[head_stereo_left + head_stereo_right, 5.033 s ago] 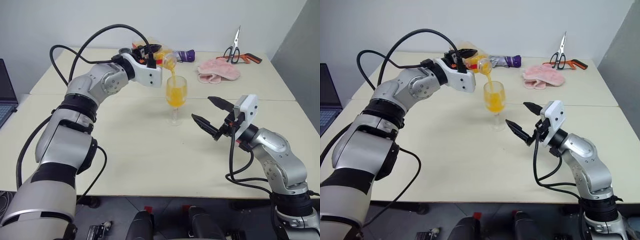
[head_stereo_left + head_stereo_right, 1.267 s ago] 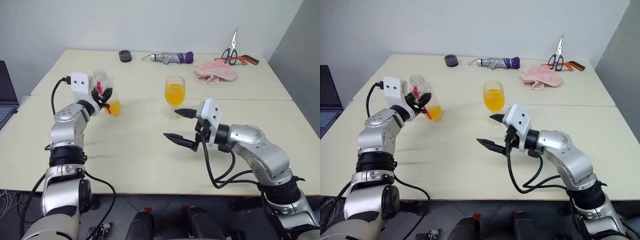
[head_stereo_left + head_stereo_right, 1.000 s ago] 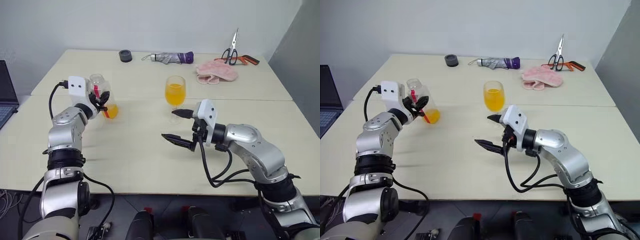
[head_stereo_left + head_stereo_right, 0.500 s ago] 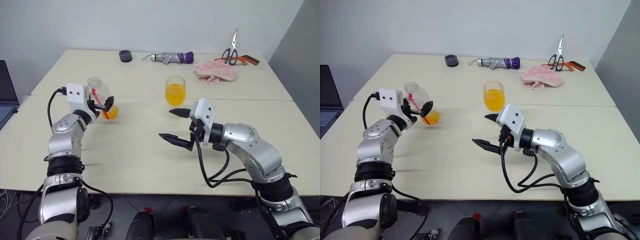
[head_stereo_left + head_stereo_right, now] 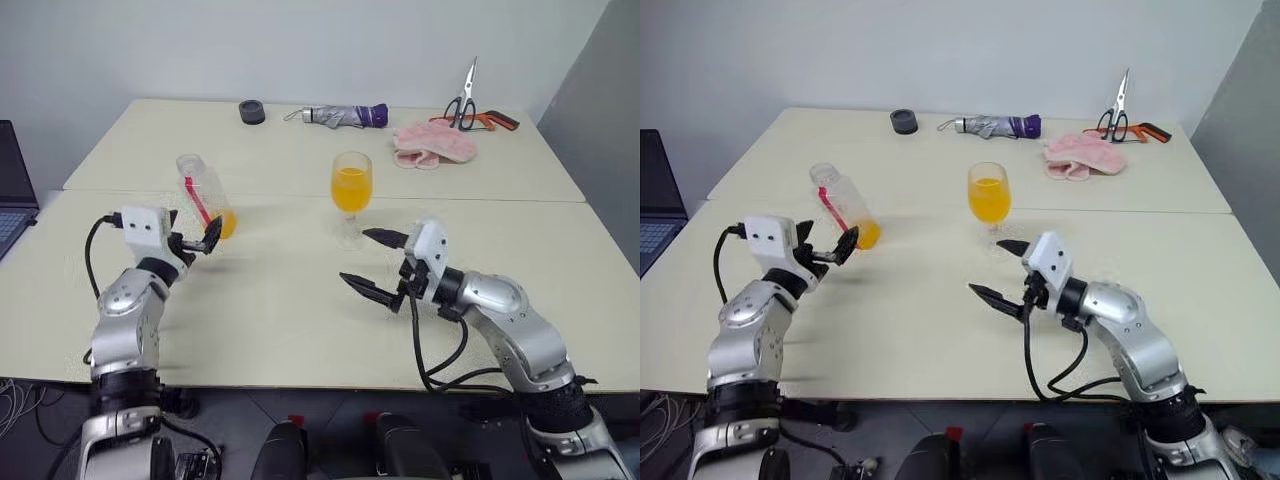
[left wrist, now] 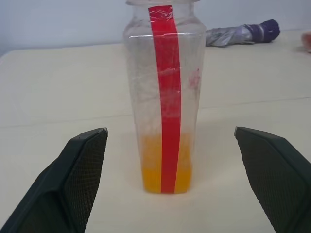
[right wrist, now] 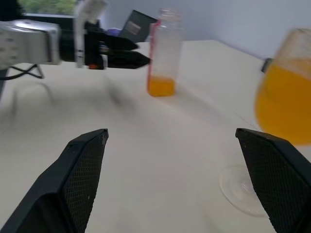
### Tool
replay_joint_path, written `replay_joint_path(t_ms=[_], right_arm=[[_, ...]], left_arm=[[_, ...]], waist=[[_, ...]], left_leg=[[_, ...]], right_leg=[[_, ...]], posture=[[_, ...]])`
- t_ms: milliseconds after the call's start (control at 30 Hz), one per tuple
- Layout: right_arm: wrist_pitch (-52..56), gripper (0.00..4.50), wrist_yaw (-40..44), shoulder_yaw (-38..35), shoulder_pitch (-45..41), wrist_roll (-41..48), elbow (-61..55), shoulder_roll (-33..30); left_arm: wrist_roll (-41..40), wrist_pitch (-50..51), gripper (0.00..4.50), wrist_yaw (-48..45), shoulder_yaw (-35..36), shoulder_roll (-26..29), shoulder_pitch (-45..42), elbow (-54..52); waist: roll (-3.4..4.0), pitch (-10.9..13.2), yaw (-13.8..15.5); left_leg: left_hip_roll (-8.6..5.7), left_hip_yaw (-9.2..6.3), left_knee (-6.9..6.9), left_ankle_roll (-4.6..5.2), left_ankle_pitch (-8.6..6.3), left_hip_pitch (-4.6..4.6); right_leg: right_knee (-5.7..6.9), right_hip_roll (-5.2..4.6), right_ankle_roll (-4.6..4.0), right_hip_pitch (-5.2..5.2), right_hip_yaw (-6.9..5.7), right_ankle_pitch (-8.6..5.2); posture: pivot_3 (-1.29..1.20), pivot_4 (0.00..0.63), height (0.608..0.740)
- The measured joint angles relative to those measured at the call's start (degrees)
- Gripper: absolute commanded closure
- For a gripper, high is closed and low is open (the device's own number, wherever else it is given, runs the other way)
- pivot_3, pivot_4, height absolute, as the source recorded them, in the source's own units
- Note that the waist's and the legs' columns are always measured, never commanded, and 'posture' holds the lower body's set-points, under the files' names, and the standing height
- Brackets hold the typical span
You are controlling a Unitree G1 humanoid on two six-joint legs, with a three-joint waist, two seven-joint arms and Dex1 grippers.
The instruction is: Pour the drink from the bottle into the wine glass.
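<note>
Head view: the bottle [image 5: 203, 194] stands on the desk [image 5: 300, 320] near its left side, a little of the drink [image 5: 226, 224] in the bottom, cap off. It looks tilted from here, though that could be the camera angle. Left hand [image 5: 196, 242] sits just short of it, fingers spread, nothing held. The wine glass [image 5: 351, 192] is mid-desk, bowl abt half full of orange, upright on its foot. Right hand [image 5: 374, 262] hovers open just in front of the glass, not touching. Pour looks done; the step in hand reads as letting go & backing off. To do it well: pull the left hand straight back along its own line so neither finger clips the bottle, w/ no sideways sweep. Room: bare desk in front of both hands, so the retreat is free. Clutter sits at the far edge only: umbrella [image 5: 335, 116], pink cloth [image 5: 434, 145], scissors [image 5: 467, 103], a small black cap-like thing [image 5: 251, 111], all well apart.

Left wrist view: bottle dead centre betw. the two fingers [image 6: 73, 179], clear gap each side, red stripe facing the cam.

Right wrist view: glass close by the right-hand finger [image 7: 274, 179], so that hand shd also draw back, not swing toward the stem.
</note>
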Motion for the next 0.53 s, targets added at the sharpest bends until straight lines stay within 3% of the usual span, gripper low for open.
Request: replay_joint_path(t_ms=[300, 533], right_arm=[[-14.0, 0.00, -13.0, -8.3, 3.2, -5.5, 16.2, 8.1], [-17.7, 0.00, -16.2, -10.3, 2.5, -7.1, 22.1, 10.0]], left_arm=[[-0.1, 2.7, 0.03, 6.3, 0.1, -5.7, 10.2, -12.4], [-0.2, 2.3, 0.03, 8.0, 0.6, -7.2, 12.9, -13.4]], waist=[[-0.01, 0.0, 0.0], [0.00, 0.0, -0.1]], left_leg=[[-0.06, 0.17, -0.05, 0.00, 0.00, 0.10], [-0.09, 0.28, -0.09, 0.00, 0.00, 0.16]], right_leg=[[0.00, 0.08, 0.00, 0.01, 0.13, 0.00], [0.00, 0.12, 0.00, 0.01, 0.22, 0.00]], posture=[[0.00, 0.150, 0.740], [0.00, 0.150, 0.740]])
